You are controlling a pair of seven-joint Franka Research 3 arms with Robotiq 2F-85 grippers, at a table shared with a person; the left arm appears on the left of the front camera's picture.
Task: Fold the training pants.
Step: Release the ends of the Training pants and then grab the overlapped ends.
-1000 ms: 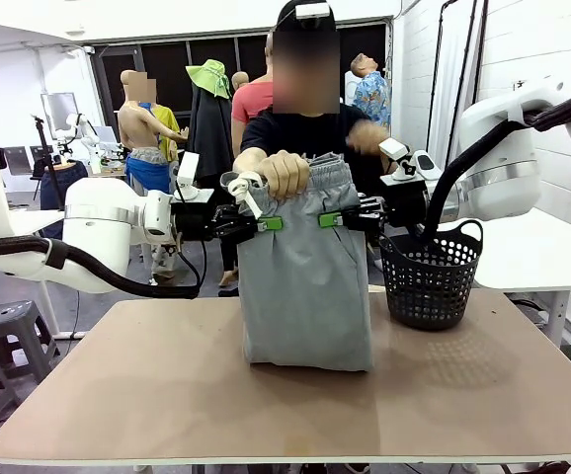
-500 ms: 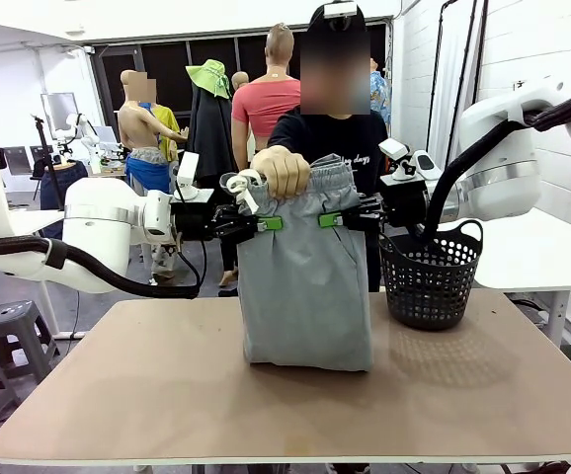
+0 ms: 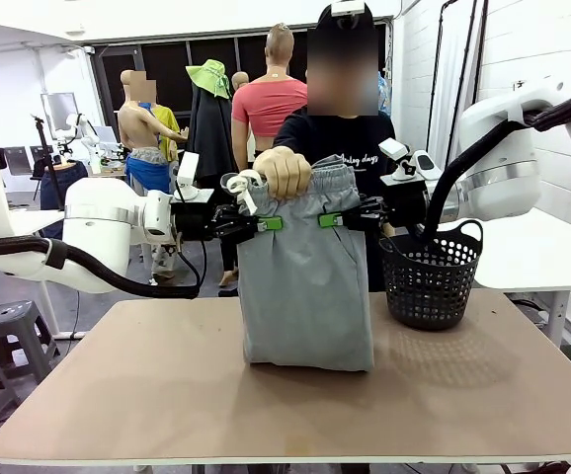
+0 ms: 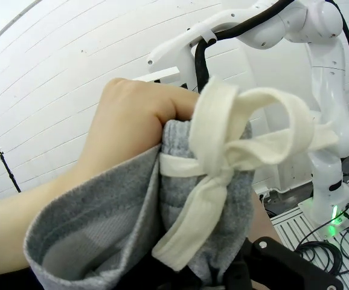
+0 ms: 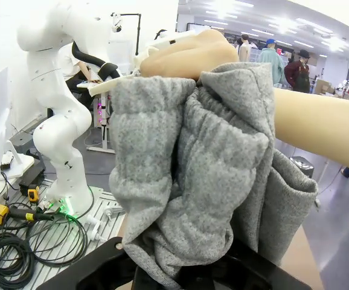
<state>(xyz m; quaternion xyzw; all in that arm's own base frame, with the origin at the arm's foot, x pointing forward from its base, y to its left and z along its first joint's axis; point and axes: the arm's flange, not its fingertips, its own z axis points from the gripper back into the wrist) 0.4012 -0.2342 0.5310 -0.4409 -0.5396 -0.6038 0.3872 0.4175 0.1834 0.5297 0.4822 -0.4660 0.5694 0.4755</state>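
You have the black mesh basket (image 3: 432,281) standing on the table (image 3: 167,395), and I place everything from it. The training pants (image 3: 305,286) hang just to the left of the basket, close to it, but I cannot tell if they touch it. A person stands behind the pants, at the far side of the table. The person's hand (image 3: 283,171) grips the waistband from above, higher than the basket's handle and to its left. The white drawstring (image 3: 243,190) hangs in a bow beside this hand, on the side away from the basket.

Your right gripper (image 3: 330,219) comes in above the basket's rim and is closed on the edge of the pants nearest the basket. Your left gripper (image 3: 266,224) is closed on the opposite edge, at about the same height.

In the left wrist view the hand (image 4: 132,121) and the drawstring bow (image 4: 235,175) stand directly before the fingers. In the right wrist view the bunched grey cloth (image 5: 204,181) covers the fingertips.

The long axis of the pants is upright: the waistband points up and the lower end rests on the table, lower than the basket's rim.
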